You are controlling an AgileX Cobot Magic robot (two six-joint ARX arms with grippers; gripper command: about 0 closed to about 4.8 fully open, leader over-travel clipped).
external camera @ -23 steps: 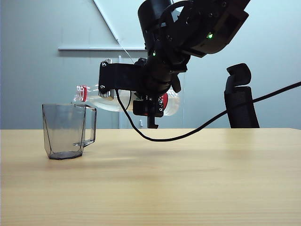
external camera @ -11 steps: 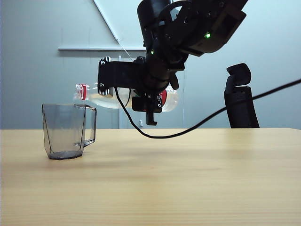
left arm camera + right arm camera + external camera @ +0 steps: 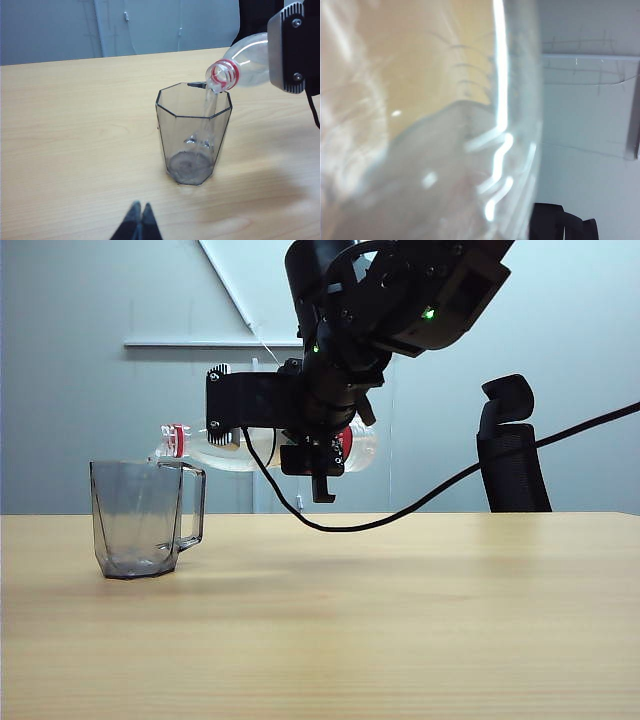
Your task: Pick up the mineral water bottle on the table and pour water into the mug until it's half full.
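Clear water streams from bottle in right pincer into mug; left pincer closed.

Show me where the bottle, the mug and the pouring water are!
bottle (image 3: 247, 55), left wrist view, on its clear shoulder behind the red neck ring.
mug (image 3: 135, 515), exterior view, on its grey side wall.
water (image 3: 208, 107), left wrist view, on the stream falling into the mug.

Right claw clamps tipped bottle — mouth above mug.
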